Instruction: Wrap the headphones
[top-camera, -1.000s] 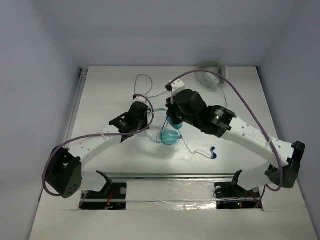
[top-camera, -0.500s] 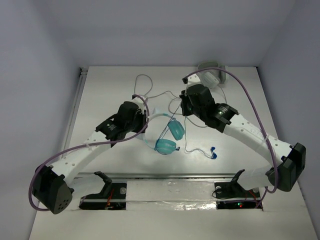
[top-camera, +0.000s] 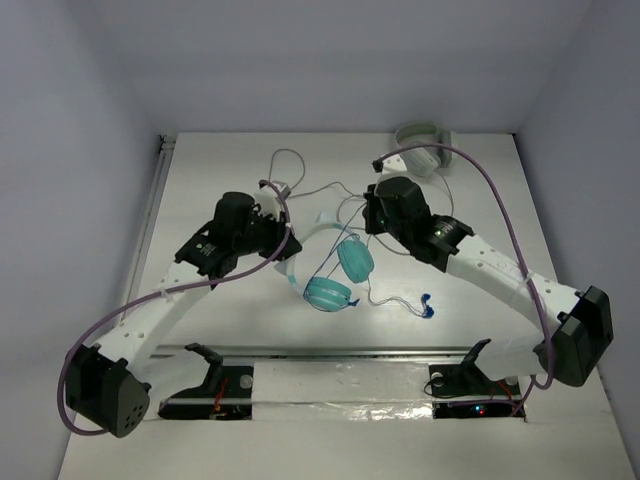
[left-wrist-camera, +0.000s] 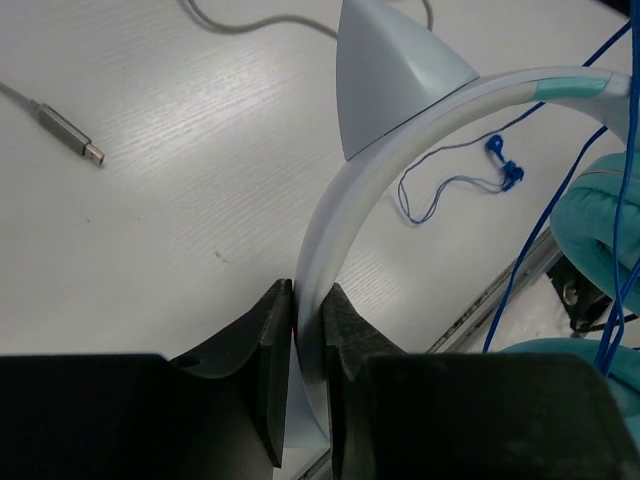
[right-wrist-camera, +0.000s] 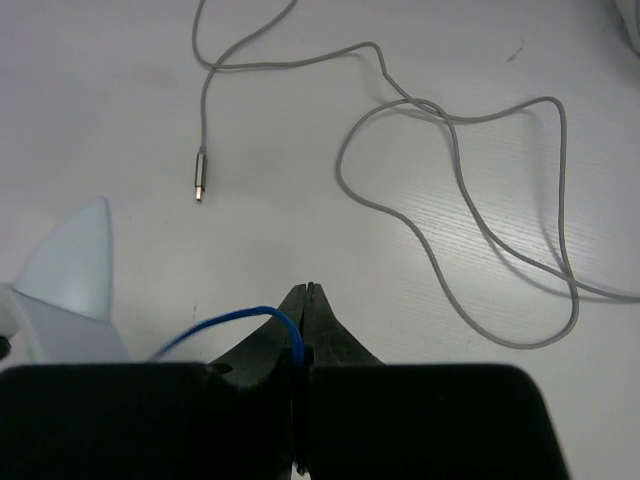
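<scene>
White wood-grain table (top-camera: 200, 180) inside a pale grey box is filling every view, nothing fancy.

Left gripper (left-wrist-camera: 306, 315) is clamping the white headband (left-wrist-camera: 338, 215) edge-on, both fingers pressed flat against its sides. My guess is it's acting as the anchor, holding the headphones (top-camera: 328, 292) tilted up near the table's middle so the 2 teal ear cups (top-camera: 354, 260) are hanging free, just beside each other, between the 2 arms.

Right gripper (right-wrist-camera: 304, 300) is squeezed nearly shut and pinching the thin blue cable (right-wrist-camera: 262, 310), which is arcing out to the side of its fingertips. It's sitting just behind the cups, so I'm reading this as the winding hand, pulling the slack out ready to loop it. The rest of that cable is trailing across the table to its blue earbuds (top-camera: 427, 308), so most of it is looking unwrapped to me.

Grey-white headphones (top-camera: 420, 150) are sitting at the far edge, with their grey cable (right-wrist-camera: 455, 190) snaking behind the action and its plug (right-wrist-camera: 199, 178) lying loose. Worth watching for a tangle.

Not seeing any brand, label or readable writing anywhere.
</scene>
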